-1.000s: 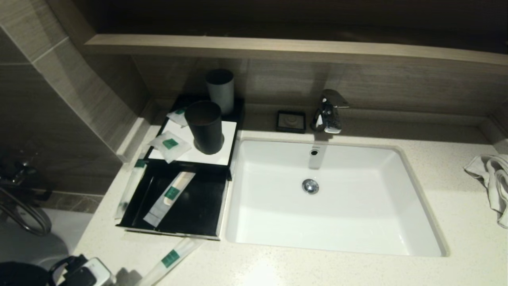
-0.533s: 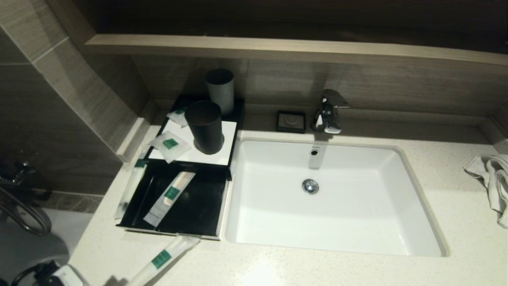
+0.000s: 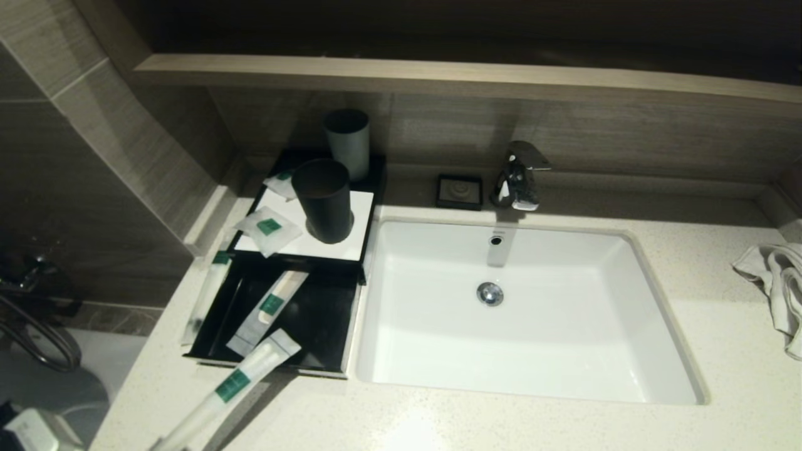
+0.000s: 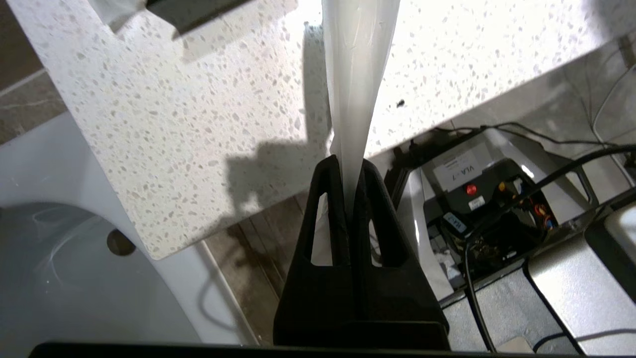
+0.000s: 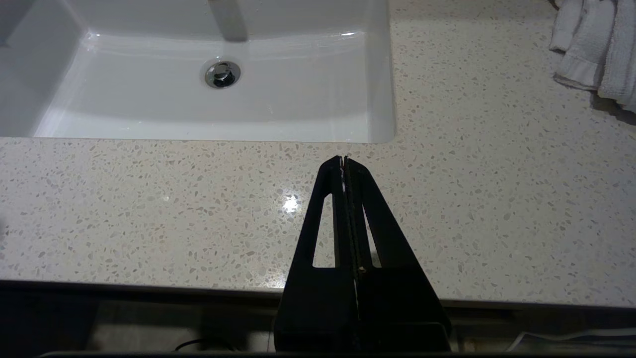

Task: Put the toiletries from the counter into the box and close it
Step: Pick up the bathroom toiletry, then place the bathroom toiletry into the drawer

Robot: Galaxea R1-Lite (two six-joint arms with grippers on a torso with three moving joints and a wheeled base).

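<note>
Speckled off-white stone forms the counter (image 3: 438, 426), with a white sink (image 3: 664, 313) set into it, a chrome tap (image 3: 517, 175) behind and a wood-look ledge (image 3: 438, 75) above tiled walls. A crumpled towel (image 3: 774, 282) lies at the counter's far right end.

Off the counter's near left corner, the left gripper (image 4: 352, 166) is clamped on one end of a long sachet (image 3: 229, 385). From the fingers the sachet slants up and away over the counter edge, and its far tip reaches over the front rim of the open drawer (image 3: 332, 338) of the box (image 3: 351, 250). Beyond that tip, a second long sachet (image 3: 266, 311) lies in the drawer. A third (image 3: 207, 294) lies along the drawer's left side. Farther back, two small sachets (image 3: 269, 228) rest on the box's white top beside a black cup (image 3: 324, 199), with a grey cup (image 3: 346, 143) behind.

The right gripper (image 5: 344, 164) hangs before the sink, over the counter's front strip, fingers pressed together on nothing.
</note>
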